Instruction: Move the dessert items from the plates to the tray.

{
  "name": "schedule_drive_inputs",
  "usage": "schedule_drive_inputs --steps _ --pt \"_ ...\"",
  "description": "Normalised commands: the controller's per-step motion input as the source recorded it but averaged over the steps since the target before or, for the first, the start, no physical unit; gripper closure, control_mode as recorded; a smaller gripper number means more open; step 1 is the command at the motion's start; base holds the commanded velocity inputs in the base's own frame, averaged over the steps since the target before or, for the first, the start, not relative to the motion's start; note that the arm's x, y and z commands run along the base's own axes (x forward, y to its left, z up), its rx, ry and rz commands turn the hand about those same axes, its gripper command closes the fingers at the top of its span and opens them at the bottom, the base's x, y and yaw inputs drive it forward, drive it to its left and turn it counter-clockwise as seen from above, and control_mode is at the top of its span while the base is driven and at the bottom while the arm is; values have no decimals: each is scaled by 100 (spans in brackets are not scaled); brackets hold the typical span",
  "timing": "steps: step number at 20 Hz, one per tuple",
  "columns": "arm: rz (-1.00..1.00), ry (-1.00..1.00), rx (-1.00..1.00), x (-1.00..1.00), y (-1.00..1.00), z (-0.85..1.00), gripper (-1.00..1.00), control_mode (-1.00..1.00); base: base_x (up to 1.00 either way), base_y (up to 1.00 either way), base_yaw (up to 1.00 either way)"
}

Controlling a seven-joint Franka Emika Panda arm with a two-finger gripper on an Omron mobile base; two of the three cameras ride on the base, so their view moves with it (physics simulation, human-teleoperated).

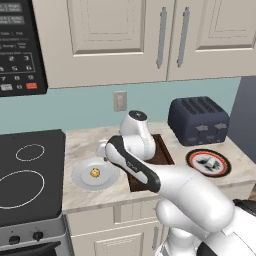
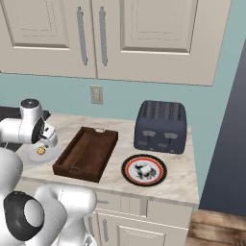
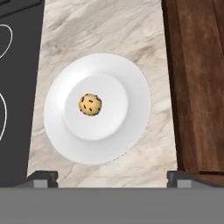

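Cookie: a small round golden-brown ball (image 3: 90, 104) with dark specks, resting at the centre of the white plate.
White plate: a smooth, pale round dish (image 3: 131, 83) with a wide rim and shallow well, lying on marble between stovetop and tray, apart from both.
Gripper: it (image 3: 113, 177) hangs above the white plate, looking straight down; its two dark fingertips (image 3: 42, 176) stand spread wide, holding nothing, one near each side of the plate's near edge.
Tray: a dark brown wooden rectangle (image 2: 86, 153) with raised sides and a small metal handle at each short end, its floor bare.
Red plate: a round dish (image 2: 144, 169) with a red rim and a dark-and-white centre, in front of the toaster; what lies on it is too small to tell.
Counter: veined beige marble (image 3: 100, 30), with bare strips either side of the white plate.
Stovetop: flat black glass (image 1: 30, 170) with white ring marks, left of the white plate.
Toaster: a dark blue-grey rounded box (image 2: 161, 126) behind the red plate, against the wall.
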Motion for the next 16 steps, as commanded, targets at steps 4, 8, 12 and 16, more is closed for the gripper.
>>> schedule_drive_inputs --steps 4,8,12,16 --pt "-3 0 0 0 10 -1 -100 -100 0 0 0" --pt "-4 0 0 6 13 -1 -100 -100 0 0 0" --pt "-8 0 0 19 33 -9 -100 -100 0 0 0" --pt "-6 0 0 39 51 -22 -100 -100 0 0 0"
